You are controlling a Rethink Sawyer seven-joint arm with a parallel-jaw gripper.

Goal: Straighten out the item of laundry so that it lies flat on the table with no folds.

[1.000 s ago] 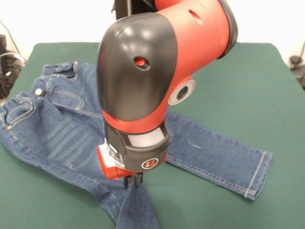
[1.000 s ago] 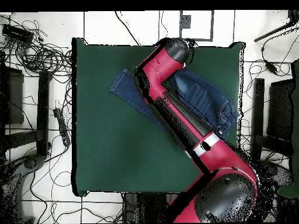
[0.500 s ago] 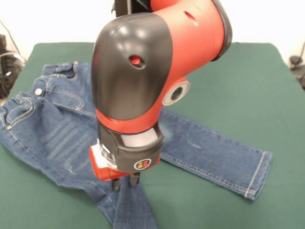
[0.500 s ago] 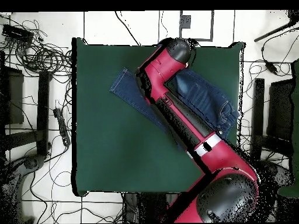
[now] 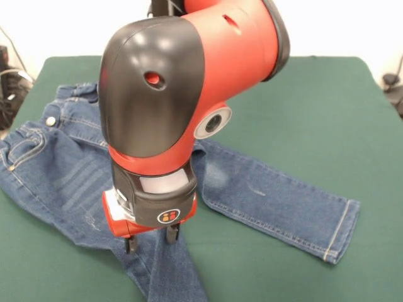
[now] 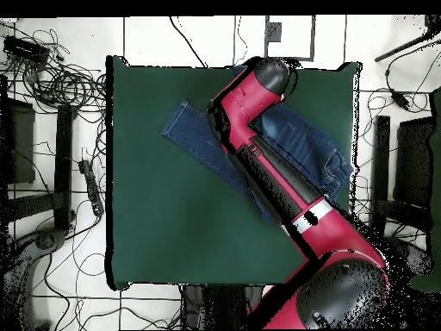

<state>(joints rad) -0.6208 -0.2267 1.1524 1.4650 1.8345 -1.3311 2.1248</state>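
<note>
A dark green table [image 5: 302, 94] fills the front view, with a pale wall behind it; from overhead, cables [image 6: 52, 82] lie tangled on the tiled floor round the table.

The arm [image 5: 182, 88] bulks large in the front view and hides the middle of the jeans [image 5: 63, 170], where the two legs meet. One leg runs out to the right and ends in a hemmed cuff [image 5: 343, 229] lying flat; the other leg is cut off at the bottom edge of the picture, so its cuff cannot be seen there. From overhead the arm also crosses the jeans and covers much of them, and the tool cannot be seen under the wrist.

The waist with its brass button [image 5: 50, 121] lies toward the table's left side in the front view. The tool [image 5: 151, 240] points straight down over the near leg, close below the crotch, its two fingers standing apart, one on either side of a ridge of denim. Whether the tips touch the cloth cannot be told.
</note>
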